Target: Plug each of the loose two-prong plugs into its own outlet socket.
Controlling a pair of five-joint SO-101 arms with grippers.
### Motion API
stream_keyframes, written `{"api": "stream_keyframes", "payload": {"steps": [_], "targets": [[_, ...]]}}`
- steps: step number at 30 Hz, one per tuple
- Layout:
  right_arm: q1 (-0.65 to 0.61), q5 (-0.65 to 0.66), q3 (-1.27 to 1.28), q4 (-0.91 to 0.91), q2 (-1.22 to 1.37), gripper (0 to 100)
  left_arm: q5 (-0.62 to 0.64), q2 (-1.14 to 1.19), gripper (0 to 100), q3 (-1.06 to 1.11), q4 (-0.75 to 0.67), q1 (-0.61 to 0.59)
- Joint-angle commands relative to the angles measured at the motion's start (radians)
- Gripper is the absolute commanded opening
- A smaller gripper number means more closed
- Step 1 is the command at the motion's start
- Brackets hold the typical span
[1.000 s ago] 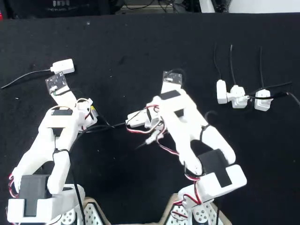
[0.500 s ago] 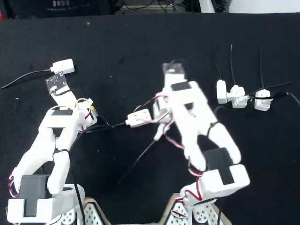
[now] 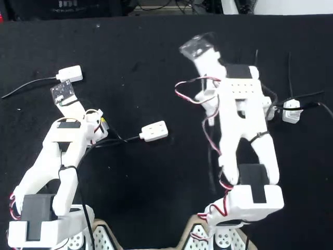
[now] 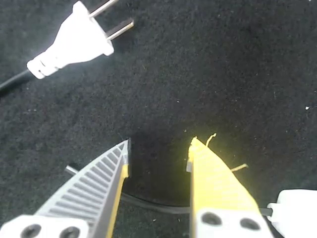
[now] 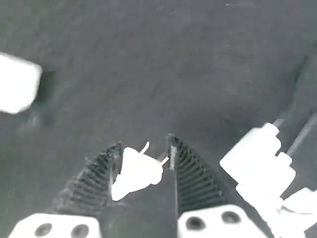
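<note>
On the left side of the black tabletop [image 3: 130,47], the left arm is seen folded at the elbow, rising from its base at the near edge and angled slightly to the right. The left hand [image 4: 159,144] is held open, its grey and yellow fingers spread with nothing between them, and a thin black cable [image 4: 148,203] is crossed beneath them. A loose plug [image 4: 74,37] lies just beyond the fingertips, flat on the cloth, with both prongs bare and its cord led off toward the left edge.

Near the middle of the tabletop an outlet socket [image 3: 154,130] rests alone on its cable, apart from both arms.

On the right, the right arm is stretched out long from its base toward the far side, its wrist raised. The right hand [image 5: 143,142] is closed on a held plug [image 5: 134,172], which is gripped between the dark ribbed fingers with its prongs pointing outward. A cluster of white connectors [image 5: 257,163] lies near the right edge, partly hidden by the arm in the high view.
</note>
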Motion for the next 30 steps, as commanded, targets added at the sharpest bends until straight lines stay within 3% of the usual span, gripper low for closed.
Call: {"api": "stream_keyframes", "payload": {"steps": [1, 5, 10, 16, 20, 22, 30], "targets": [[-0.092, 0.189, -0.085, 0.186, -0.015, 1.1, 0.003, -0.029, 20, -0.005, -0.017, -0.012], [-0.132, 0.255, 0.022, 0.19, -0.015, 1.1, 0.003, -0.029, 20, -0.005, -0.017, -0.012], [-0.19, 0.242, 0.257, 0.005, -0.015, 1.1, 0.008, -0.029, 20, -0.01, -0.015, -0.058], [-0.255, 0.003, 0.392, -0.133, -0.015, 2.2, 0.008, -0.029, 20, -0.013, -0.015, -0.073], [-0.285, -0.117, 0.406, -0.133, -0.015, 15.9, 0.008, -0.029, 20, -0.015, -0.017, -0.07], [-0.284, -0.109, 0.406, -0.129, -0.016, 20.4, 0.008, -0.029, 20, -0.015, -0.017, -0.071], [-0.209, -0.11, 0.472, -0.009, -0.186, 16.6, 0.009, -0.029, 20, -0.015, -0.017, -0.07]]}}
